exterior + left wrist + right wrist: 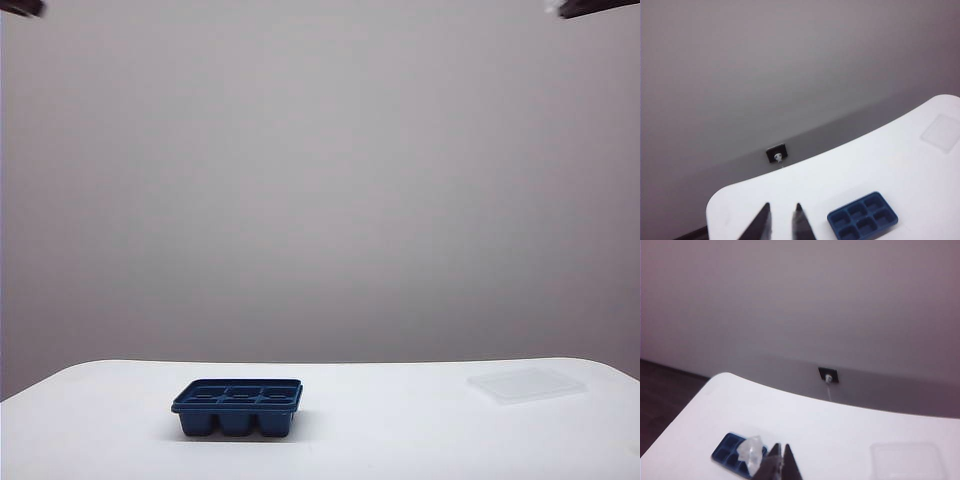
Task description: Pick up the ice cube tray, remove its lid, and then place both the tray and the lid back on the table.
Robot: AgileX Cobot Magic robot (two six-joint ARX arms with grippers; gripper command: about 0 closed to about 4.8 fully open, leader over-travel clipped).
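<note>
The left end effector point(782, 220) hangs high above the counter point(400, 420), its fingers narrowly parted and grasping nothing. The right end effector point(781, 460) is clenched, also empty, though a pale scrap near its tips is too blurred to identify. Below and beside the left end effector sits the ice cube tray point(238, 405), uncovered; the lid point(526, 384) lies well apart, below the right one. Little can go wrong now, unless a descending arm knocks either piece.

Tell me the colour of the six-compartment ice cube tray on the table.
Dark blue ice cube tray; clearest in the exterior view.
</note>
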